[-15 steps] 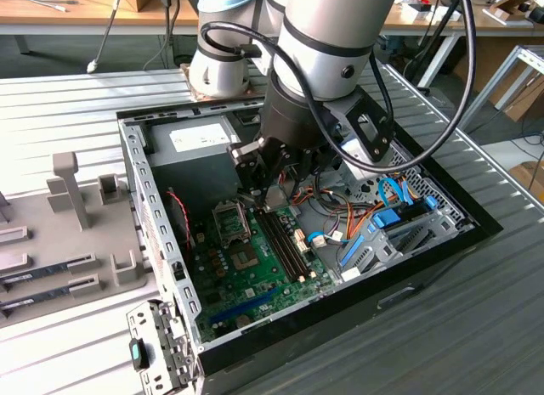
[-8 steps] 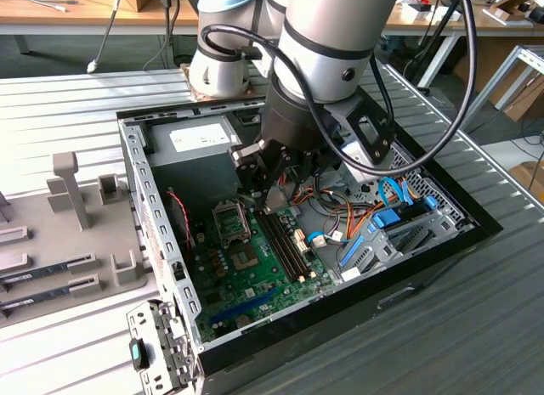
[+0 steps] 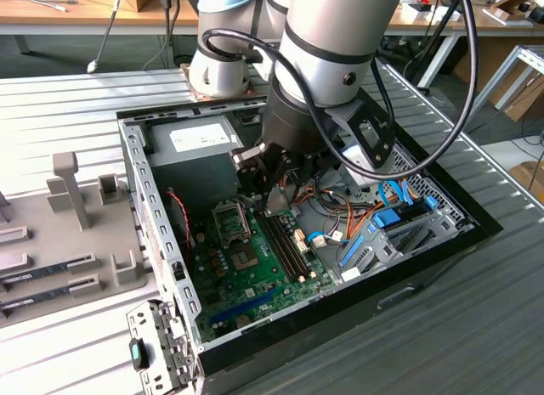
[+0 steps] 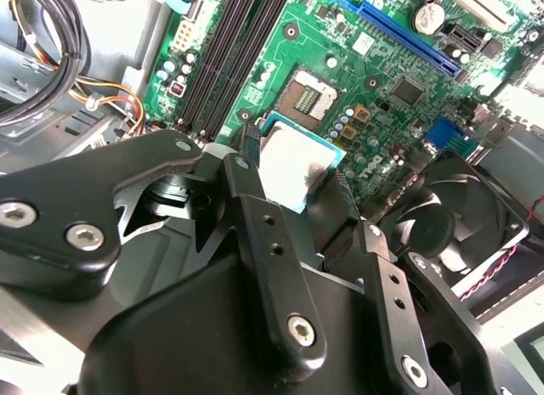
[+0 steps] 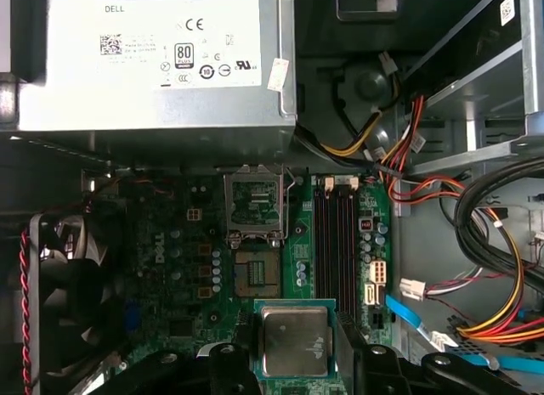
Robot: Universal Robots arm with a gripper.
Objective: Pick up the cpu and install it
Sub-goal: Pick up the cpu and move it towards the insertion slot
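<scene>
The cpu (image 5: 295, 340) (image 4: 293, 161), a small square chip with a silvery top and a teal edge, sits between my black fingers (image 5: 349, 337) in both wrist views. My gripper (image 5: 295, 354) (image 4: 289, 187) is shut on it by two opposite edges. It hangs above the green motherboard (image 5: 178, 242), a short way from the open cpu socket (image 5: 257, 270) (image 4: 310, 93), whose metal retention frame (image 5: 255, 204) is flipped up. In the exterior view my gripper (image 3: 276, 200) reaches down into the open computer case (image 3: 136, 183), above the memory slots beside the socket (image 3: 244, 259).
A grey power-supply box (image 5: 153, 64) (image 3: 200, 144) fills the case's back corner. Empty memory slots (image 5: 336, 234) run beside the socket. A black fan (image 4: 450, 217) and bundles of coloured cables (image 5: 476, 242) crowd the case. A grey fixture tray (image 3: 59, 234) lies at the exterior view's left.
</scene>
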